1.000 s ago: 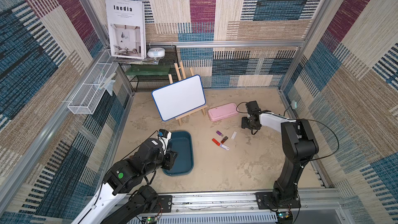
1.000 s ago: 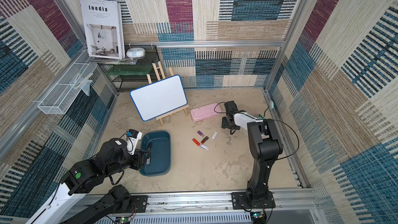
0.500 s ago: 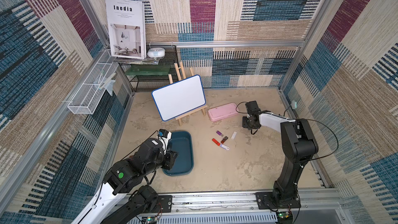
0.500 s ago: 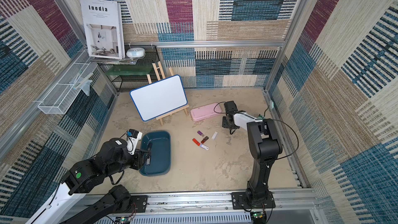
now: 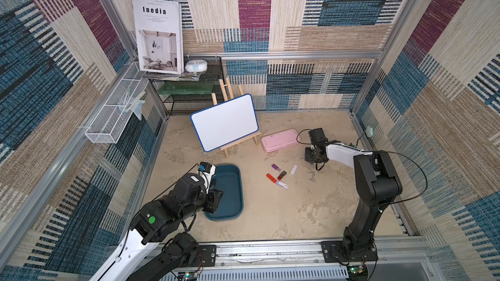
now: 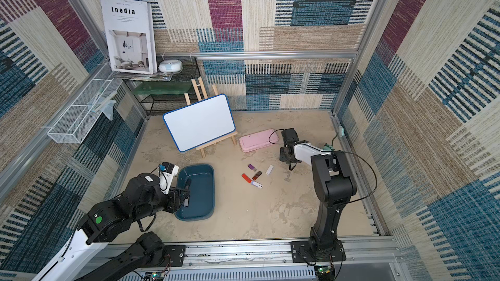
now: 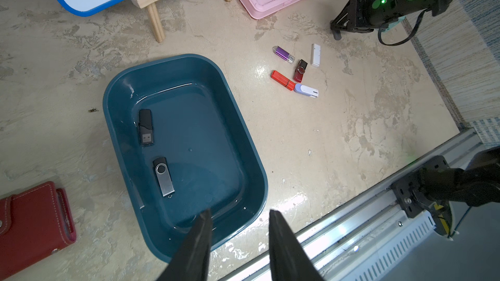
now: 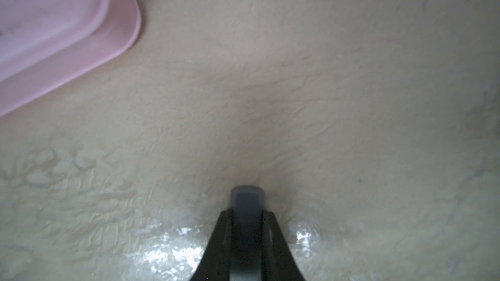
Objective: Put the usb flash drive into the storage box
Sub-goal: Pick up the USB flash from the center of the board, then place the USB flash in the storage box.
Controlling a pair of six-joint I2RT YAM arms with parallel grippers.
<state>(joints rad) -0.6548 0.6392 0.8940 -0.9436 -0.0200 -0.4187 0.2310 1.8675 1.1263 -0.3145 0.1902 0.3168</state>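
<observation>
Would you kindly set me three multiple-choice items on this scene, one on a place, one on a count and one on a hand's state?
1. Where is the black-and-silver flash drive?
A) on the pink case
B) in the storage box
C) in the wire basket

2. How many loose flash drives lie clustered on the table?
A) three
B) five
C) seven

3. How is the right hand?
A) wide open
B) closed on the pink case
C) closed on a small grey piece

Answers:
1 B: the left wrist view shows it on the box's floor.
2 B: the drives are purple, white, dark red, red and lilac-white.
3 C: the right wrist view shows the grey piece between the closed jaws.
</observation>
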